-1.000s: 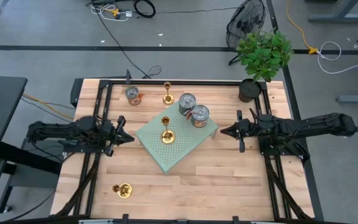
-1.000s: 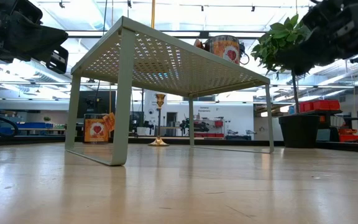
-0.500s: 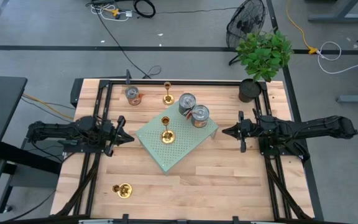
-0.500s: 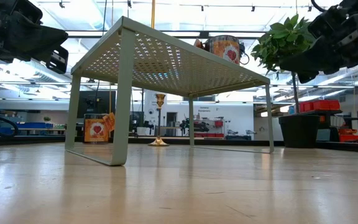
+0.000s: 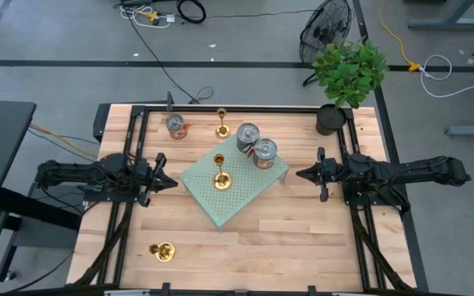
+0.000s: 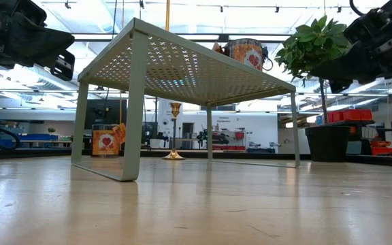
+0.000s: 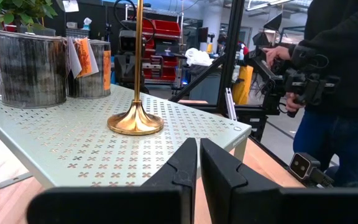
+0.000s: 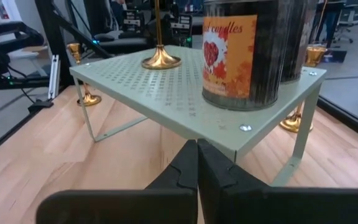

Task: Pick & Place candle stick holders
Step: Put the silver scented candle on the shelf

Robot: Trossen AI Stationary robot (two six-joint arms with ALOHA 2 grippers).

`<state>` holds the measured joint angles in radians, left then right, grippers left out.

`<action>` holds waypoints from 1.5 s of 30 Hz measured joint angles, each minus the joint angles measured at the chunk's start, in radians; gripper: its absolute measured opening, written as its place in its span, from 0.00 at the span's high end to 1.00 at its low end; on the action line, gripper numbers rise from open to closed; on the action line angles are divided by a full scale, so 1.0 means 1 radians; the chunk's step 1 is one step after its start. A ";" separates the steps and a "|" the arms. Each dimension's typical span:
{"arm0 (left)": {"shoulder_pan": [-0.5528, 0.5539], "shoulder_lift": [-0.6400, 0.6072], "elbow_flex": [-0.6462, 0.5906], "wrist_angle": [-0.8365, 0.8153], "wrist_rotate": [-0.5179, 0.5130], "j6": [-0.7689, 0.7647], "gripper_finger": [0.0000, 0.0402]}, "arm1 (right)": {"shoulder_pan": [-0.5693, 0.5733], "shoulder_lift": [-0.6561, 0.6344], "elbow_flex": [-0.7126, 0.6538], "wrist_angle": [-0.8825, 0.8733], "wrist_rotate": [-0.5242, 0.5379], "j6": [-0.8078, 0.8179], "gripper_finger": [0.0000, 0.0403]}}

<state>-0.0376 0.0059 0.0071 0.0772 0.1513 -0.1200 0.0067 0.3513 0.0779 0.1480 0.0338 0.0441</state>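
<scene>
Waiting on either side of the pale green perforated metal shelf (image 5: pixel 235 187), the left gripper (image 5: pixel 169 182) and right gripper (image 5: pixel 300 173) are both pressed together, holding nothing. No pick looks begun; one shiny gold candle stick holder (image 5: pixel 220 178) stands on the shelf. Next likely calls for spreading one claw and reaching the holder's thin stem.

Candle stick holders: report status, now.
Left gripper and right gripper shut, empty, flanking the rack. One holder on it. Cans share the rack.

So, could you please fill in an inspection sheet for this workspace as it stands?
Surface: wooden table bearing a green perforated shelf.
Job's things: three candle stick holders; one on the shelf, one at the table's back, one at its front left.
Clutter: two cans on the shelf, one can behind, potted plant.
Claws: left claw and right claw shut, empty, flanking the shelf.
Cables: on floor.
Surroundings: fan; person with hands on black jointed arms.
</scene>
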 joint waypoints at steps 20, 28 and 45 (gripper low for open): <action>0.000 0.000 0.000 0.000 0.000 0.000 0.94 | 0.000 -0.103 -0.062 -0.016 -0.050 0.031 1.00; 0.000 0.000 0.000 0.000 0.000 0.000 0.94 | 0.000 -0.166 -0.062 -0.066 -0.049 0.027 1.00; 0.000 0.000 0.000 0.000 0.000 0.000 0.94 | 0.000 -0.278 -0.062 -0.141 -0.049 0.026 0.99</action>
<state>-0.0377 0.0059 0.0069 0.0772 0.1513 -0.1200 0.0068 0.0736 0.0158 0.0067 -0.0154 0.0701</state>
